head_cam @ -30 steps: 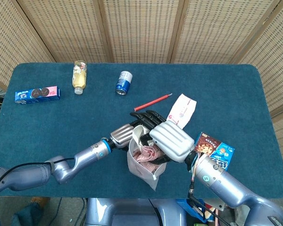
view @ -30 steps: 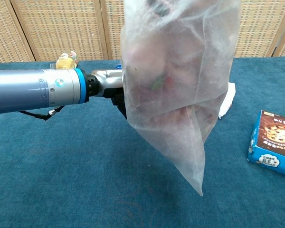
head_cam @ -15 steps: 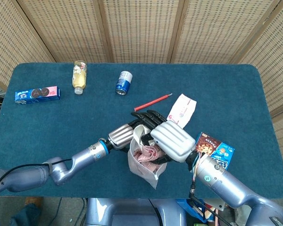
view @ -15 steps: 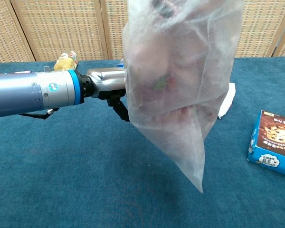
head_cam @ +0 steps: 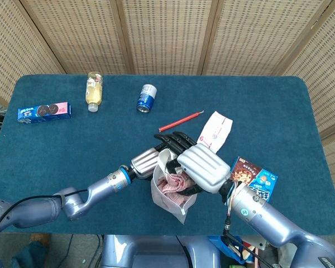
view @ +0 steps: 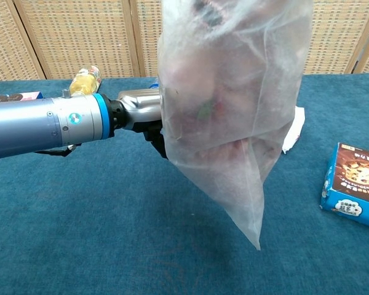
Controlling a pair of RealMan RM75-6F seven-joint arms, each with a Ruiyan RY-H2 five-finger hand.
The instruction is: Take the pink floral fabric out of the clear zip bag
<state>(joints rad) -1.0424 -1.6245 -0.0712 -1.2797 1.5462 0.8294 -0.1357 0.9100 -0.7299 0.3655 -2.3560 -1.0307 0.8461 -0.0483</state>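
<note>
The clear zip bag [head_cam: 170,196] hangs in the air above the table's front, its mouth up. The pink floral fabric [head_cam: 173,181] lies bunched inside it and shows through the film as the fabric [view: 216,104] in the chest view. My left hand [head_cam: 152,158] holds the bag's left rim, its fingers [head_cam: 173,137] mostly hidden. My right hand [head_cam: 204,167] covers the bag's right rim and grips it, its dark fingers reaching past the far side. The chest view shows the bag [view: 234,160] close up, with the left hand [view: 141,106] behind it.
On the blue table [head_cam: 72,139] lie a cookie pack [head_cam: 44,111], a drink bottle [head_cam: 93,89], a can [head_cam: 147,97], a red pen [head_cam: 181,120] and a white packet [head_cam: 216,129]. A snack box [head_cam: 255,177] sits under my right forearm.
My left forearm drew back a little and then returned. The bag swayed slightly with it. The fabric stays inside the bag.
</note>
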